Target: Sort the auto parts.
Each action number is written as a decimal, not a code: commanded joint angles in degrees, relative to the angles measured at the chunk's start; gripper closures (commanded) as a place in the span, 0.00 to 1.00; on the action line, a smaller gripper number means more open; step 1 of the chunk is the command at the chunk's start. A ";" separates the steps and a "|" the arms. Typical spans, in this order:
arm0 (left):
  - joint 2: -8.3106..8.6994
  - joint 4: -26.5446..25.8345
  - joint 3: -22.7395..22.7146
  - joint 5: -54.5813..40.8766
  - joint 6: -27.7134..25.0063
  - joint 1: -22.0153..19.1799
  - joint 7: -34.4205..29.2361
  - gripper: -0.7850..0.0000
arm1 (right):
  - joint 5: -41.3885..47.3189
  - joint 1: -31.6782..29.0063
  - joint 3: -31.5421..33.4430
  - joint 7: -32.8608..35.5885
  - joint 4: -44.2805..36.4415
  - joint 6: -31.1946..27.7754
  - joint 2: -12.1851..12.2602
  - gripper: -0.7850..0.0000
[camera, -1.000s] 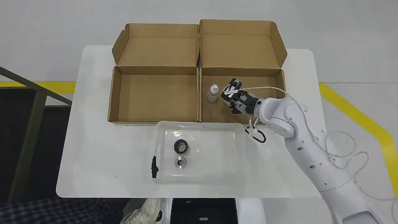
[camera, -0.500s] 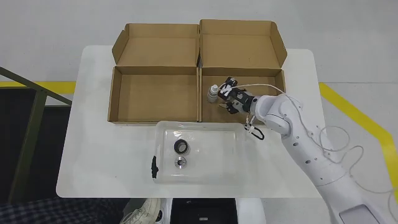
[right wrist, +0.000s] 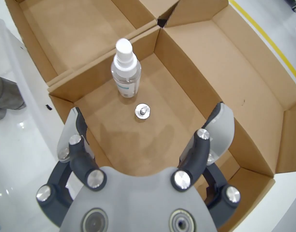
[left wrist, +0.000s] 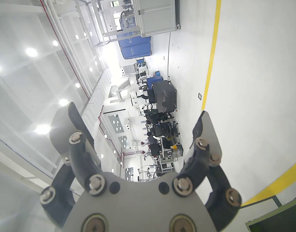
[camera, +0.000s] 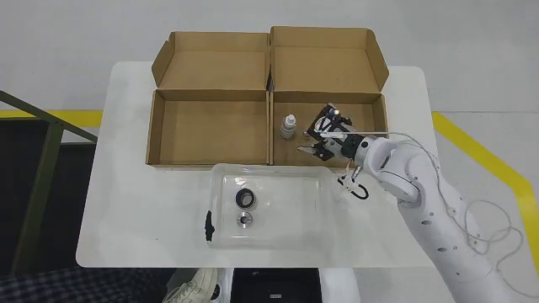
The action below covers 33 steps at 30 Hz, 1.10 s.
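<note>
The right gripper [camera: 317,133] spreads wide above the right box [camera: 337,97], centre-right of the frame, where a small metal disc [right wrist: 142,111] lies beside the spray bottle [right wrist: 125,73]. Stiff, light, probably slippery: pinch across its rim.

I work in a factory hall: beyond my left gripper [left wrist: 138,112] stand a framed machine enclosure [left wrist: 150,5], workstations [left wrist: 162,134], yellow floor lines [left wrist: 212,49] and ceiling lights [left wrist: 43,129].

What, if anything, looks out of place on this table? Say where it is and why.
A clear spray bottle stands upright in the right-hand cardboard box, beside a small round metal part. It seems odd there: it does not look like an auto part, unlike the pieces in the clear tray. Nothing looks spilled.
</note>
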 commanded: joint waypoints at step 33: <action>0.00 0.00 0.00 0.00 0.00 0.00 0.00 0.00 | -14.81 -11.37 -12.40 -7.48 -15.46 -3.88 0.16 0.00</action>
